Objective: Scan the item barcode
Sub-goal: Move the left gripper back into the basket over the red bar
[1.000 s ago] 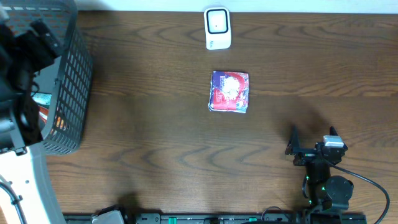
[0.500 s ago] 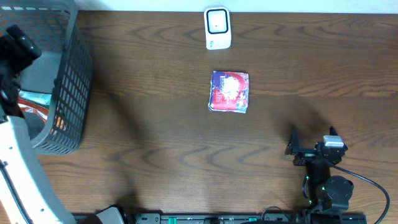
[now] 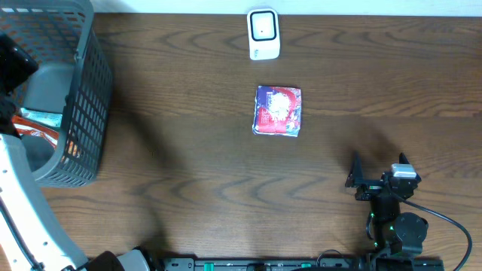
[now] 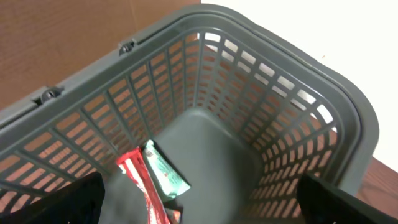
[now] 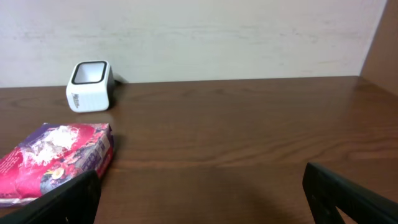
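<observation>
Lying flat is a crinkled purple-and-red packet (image 3: 278,111).

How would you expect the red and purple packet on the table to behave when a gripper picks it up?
The packet looks crinkled and puffy, so it probably flexes rather than staying stiff. Its glossy wrap may be slippery. Lying flat, it should slide, not roll, if pushed.

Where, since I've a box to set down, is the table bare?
Widest between basket and packet; also right of the packet and scanner, beyond the right hand. Crowded only inside the basket, around the wrappers.
</observation>
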Tool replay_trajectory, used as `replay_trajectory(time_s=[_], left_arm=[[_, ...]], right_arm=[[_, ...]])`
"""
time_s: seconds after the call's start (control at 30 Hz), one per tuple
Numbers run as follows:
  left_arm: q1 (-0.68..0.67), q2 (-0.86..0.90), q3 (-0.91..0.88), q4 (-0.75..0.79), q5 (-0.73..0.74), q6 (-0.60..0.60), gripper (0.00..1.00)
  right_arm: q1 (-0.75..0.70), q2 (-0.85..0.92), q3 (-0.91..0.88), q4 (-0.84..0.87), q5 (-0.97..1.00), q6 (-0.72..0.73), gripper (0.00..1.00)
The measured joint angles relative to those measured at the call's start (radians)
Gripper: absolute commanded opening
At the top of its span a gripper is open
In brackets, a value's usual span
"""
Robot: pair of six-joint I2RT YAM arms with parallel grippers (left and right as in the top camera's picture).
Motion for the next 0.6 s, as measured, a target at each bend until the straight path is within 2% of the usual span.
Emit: replay_trajectory(time_s=[0.3, 0.6], left_arm=[[0.002, 0.086, 0.000, 0.004, -0.142, 0.000, 0.98], [0.002, 0.219, 0.000, -0.011, -0.174, 0.000, 0.98]], right_arm=[[0.000, 0.000, 0.000, 0.000, 0.000, 0.000, 0.99], [0.000, 0.000, 0.000, 0.000, 0.000, 0.000, 0.99]])
